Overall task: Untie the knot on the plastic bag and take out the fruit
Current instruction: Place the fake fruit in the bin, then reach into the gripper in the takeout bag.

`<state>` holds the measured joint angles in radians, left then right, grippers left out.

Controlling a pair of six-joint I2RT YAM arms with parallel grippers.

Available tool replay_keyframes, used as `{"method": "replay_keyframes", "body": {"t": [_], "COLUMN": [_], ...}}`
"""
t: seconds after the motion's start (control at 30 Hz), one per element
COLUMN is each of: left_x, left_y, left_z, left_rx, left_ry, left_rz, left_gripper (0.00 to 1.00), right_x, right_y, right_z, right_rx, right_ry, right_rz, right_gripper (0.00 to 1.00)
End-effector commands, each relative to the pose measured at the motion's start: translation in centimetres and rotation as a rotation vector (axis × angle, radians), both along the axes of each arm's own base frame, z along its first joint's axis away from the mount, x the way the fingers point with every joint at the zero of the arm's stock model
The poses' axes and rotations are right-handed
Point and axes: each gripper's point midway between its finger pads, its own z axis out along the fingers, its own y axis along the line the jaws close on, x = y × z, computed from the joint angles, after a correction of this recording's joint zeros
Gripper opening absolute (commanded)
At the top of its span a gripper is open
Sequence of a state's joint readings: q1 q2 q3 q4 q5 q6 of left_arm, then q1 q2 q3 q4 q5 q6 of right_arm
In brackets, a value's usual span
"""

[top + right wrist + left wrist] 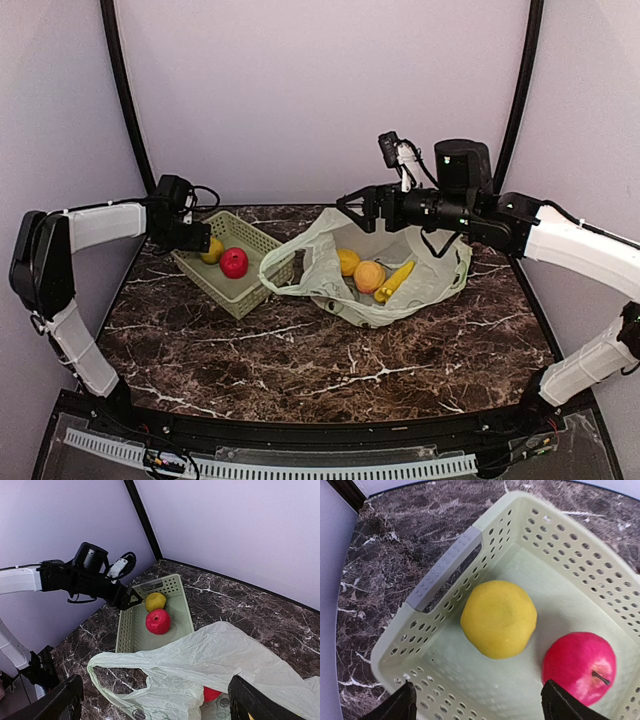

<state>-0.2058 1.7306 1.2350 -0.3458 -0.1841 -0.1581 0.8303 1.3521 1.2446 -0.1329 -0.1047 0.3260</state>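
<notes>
You get bright, even light in all three views. Shadows on the worktop [300,350] are soft. The apple [577,667] carries a faint sheen. On the left tool [477,705], the fingertips [395,707] look blurred.

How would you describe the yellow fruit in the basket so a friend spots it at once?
On the dark marble table, look left of the thin pale green plastic bag to the pale green perforated plastic basket. Two fruits lie in it: the round yellow fruit is the one farther left, beside the shiny red apple.
</notes>
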Motion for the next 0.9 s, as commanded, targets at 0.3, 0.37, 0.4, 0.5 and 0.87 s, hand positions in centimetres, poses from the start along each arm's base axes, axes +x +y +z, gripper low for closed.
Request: {"method": "replay_keyframes", "body": {"t": [0.3, 0.37, 0.4, 0.5, 0.87], "left_x": [-10.9, -12.6, -13.5, -14.5, -13.6], "left_y": [-12.1, -15.2, -17.3, -20.8, -27.9], "left_z": [15.3, 15.6, 16.2, 15.9, 14.2], "left_rx": [-0.52, -0.597, -0.642, -0.743, -0.753], "left_ry": [-0.276, -0.255, -0.257, -0.215, -0.151], "left_rz": [-0.405, -0.481, -0.546, -0.612, -0.756], "left_gripper": [0.89, 0.89, 0.9, 0.9, 0.92], "right_x": [-3.7, -3.7, -3.5, -3.0, -0.2], "right_y": [-1.7, -1.9, -2.1, -2.4, -3.1], "right_z": [-4.5, -6.6, -7.7, -10.6, -16.4], "right_rx": [-0.126, -0.17, -0.191, -0.23, -0.275], "right_ry": [0.111, 0.18, 0.212, 0.302, 0.501], "right_rz": [0.11, 0.093, 0.073, 0.014, -0.155], "right_gripper": [0.97, 0.94, 0.94, 0.93, 0.87]}}
